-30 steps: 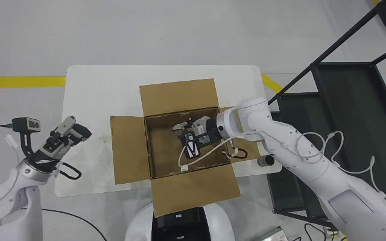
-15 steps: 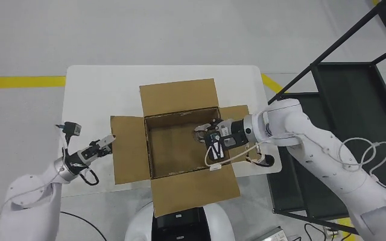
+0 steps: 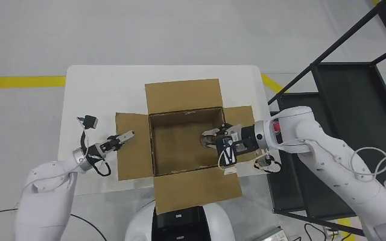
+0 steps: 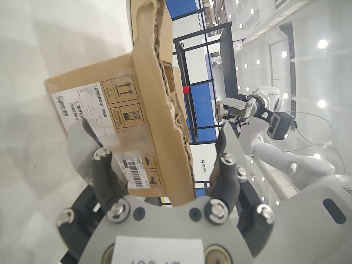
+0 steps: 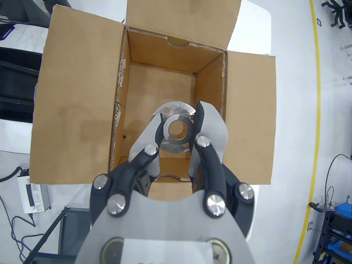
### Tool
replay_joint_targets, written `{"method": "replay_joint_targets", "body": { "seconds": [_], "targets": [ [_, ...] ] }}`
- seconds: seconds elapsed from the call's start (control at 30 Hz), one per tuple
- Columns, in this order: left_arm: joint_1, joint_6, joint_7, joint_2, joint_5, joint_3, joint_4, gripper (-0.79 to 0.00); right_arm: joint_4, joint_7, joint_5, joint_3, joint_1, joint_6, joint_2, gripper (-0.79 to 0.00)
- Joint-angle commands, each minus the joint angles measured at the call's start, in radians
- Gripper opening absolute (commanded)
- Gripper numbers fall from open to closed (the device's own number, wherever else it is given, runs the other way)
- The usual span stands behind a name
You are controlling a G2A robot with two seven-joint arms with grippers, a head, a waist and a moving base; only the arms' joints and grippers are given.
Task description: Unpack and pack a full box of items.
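1. Sitting on the white surface [image 3: 96, 90] is a brown cardboard box [image 3: 184, 95], with all four flaps folded outwards and its top open.
2. The right pincer [image 3: 212, 137] hangs over the opening, close to the wall on the right arm's side.
3. Its dark fingers [image 5: 202, 127] are clamped on a round silver metal flange [image 5: 176, 111], one on each side of the centre hole.
4. The flange has smaller holes around its rim and faces flat towards the wrist camera, with the box [image 5: 82, 97] floor behind it.
5. From where I stand I cannot tell how far it sits above or below the rim.
6. The left pincer [image 3: 123, 137] is at the outer edge of the side flap [image 3: 134, 153] on the left arm's side.
7. It is spread wide and grips nothing. The flap's [image 4: 162, 105] torn corrugated edge runs between its two fingers [image 4: 103, 163] without being pinched.
8. The left pincer [image 4: 154, 127] has one finger on the box's labelled side [image 4: 90, 102].
9. The two pincers are well apart, across the width of the box.
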Motion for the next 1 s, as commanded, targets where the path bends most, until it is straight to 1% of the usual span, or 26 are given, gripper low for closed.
{"method": "replay_joint_targets", "body": {
  "seconds": [0.0,0.27,0.5,0.73,0.87,0.93,0.97],
  "targets": [
    [-0.007,-0.002,0.000,0.002,0.000,0.003,0.003,-0.785,-0.011,-0.004,-0.001,0.013,-0.019,0.000,0.005,-0.785],
    [-0.033,0.008,0.026,0.010,-0.031,0.002,0.030,-0.785,-0.036,-0.026,-0.008,0.055,-0.086,0.000,0.017,-0.785],
    [-0.060,0.017,0.053,0.016,-0.078,-0.014,0.056,-0.785,-0.037,-0.058,-0.024,0.064,-0.101,0.000,0.018,-0.785],
    [-0.089,0.006,0.135,0.026,-0.091,-0.066,0.101,-0.785,-0.020,-0.082,-0.039,0.052,-0.095,0.000,0.015,-0.785],
    [-0.099,-0.003,0.152,0.034,-0.076,-0.099,0.136,-0.785,-0.009,-0.089,-0.044,0.035,-0.081,0.000,0.011,-0.785],
    [-0.100,-0.029,0.147,0.039,-0.069,-0.110,0.145,-0.785,-0.003,-0.092,-0.045,0.026,-0.074,0.000,0.009,-0.785],
    [-0.098,-0.027,0.149,0.041,-0.070,-0.118,0.157,-0.785,0.000,-0.093,-0.045,0.022,-0.070,0.000,0.009,-0.785]
  ]
}}
